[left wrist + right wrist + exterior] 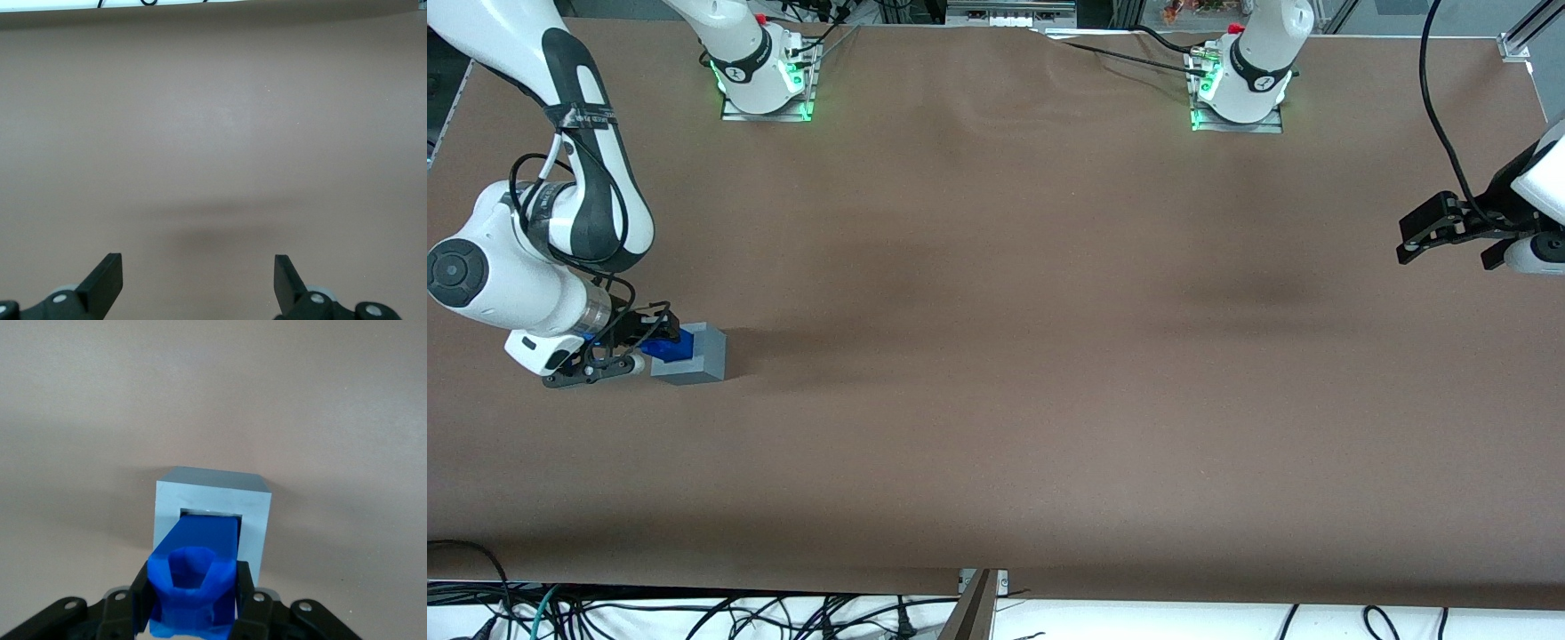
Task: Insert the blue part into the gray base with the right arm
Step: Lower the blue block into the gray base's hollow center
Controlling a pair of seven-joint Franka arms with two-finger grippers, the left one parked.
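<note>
The gray base [695, 355] lies on the brown table at the working arm's end. In the right wrist view its open recess faces the camera on the gray base [257, 513]. My right gripper [654, 342] is above the base and shut on the blue part [670, 346]. The blue part [200, 570] reaches from between the black fingers [141, 597] into the recess, its leading end inside the opening and its hollow, lobed end toward the camera. Both fingers press the part's sides.
The brown table [996, 356] stretches toward the parked arm's end. Two arm bases [765, 71] stand at the table's edge farthest from the front camera. Cables [694, 618] lie below the table's near edge.
</note>
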